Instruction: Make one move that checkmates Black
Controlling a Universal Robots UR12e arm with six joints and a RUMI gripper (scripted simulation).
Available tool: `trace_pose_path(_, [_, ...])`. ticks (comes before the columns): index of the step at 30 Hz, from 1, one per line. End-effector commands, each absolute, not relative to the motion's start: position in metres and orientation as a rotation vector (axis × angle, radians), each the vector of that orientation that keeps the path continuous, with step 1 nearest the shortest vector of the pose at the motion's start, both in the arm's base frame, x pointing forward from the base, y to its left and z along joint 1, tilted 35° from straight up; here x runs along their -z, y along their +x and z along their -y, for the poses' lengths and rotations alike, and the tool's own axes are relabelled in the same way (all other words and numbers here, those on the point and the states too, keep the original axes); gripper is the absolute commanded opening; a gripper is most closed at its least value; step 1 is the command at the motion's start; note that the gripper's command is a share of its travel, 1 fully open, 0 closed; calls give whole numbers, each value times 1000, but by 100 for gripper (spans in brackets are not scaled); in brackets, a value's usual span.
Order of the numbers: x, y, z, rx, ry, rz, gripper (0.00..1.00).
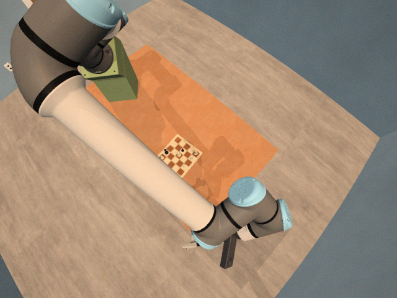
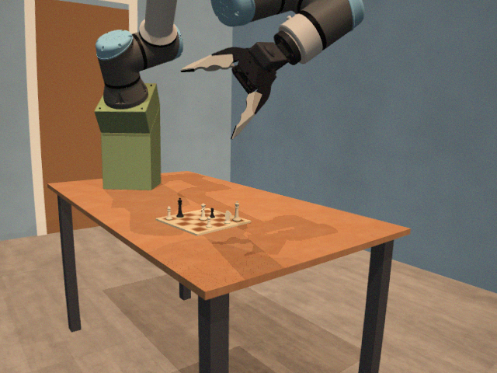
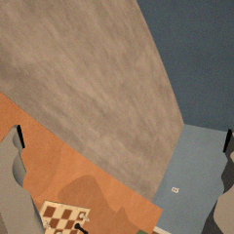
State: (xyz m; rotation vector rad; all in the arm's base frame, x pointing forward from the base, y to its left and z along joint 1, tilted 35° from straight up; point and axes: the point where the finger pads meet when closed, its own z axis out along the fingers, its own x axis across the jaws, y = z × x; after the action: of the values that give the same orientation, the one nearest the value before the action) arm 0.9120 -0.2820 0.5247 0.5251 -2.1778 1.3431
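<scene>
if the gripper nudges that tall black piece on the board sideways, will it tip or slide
Probably tips: the black piece is tall and slim on a small base. It looks rigid, so pinching it shouldn't deform it. The open gripper hangs far above the board.

A bare, sparsely furnished room set up as a robot test cell: blue-grey walls (image 2: 361, 140), a wood-plank floor (image 2: 421, 321) and a brown door in a pale frame (image 2: 80, 120) in the corner. One orange table on dark legs (image 2: 321, 241) stands in the middle, carrying a green pedestal (image 2: 130, 160) with the arm bolted on top. A small wall socket (image 3: 175, 189) shows low on the wall.
</scene>
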Motion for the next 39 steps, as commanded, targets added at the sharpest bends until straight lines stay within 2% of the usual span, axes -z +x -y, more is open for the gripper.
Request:
trace_pose_path(1, [-506,917,282,-1334,442,2234,100])
trace_pose_path(26, [-372,932,270,-1230,-208,2463,100])
trace_pose_path(39, [-282,929,248,-1148,-756,2422,100])
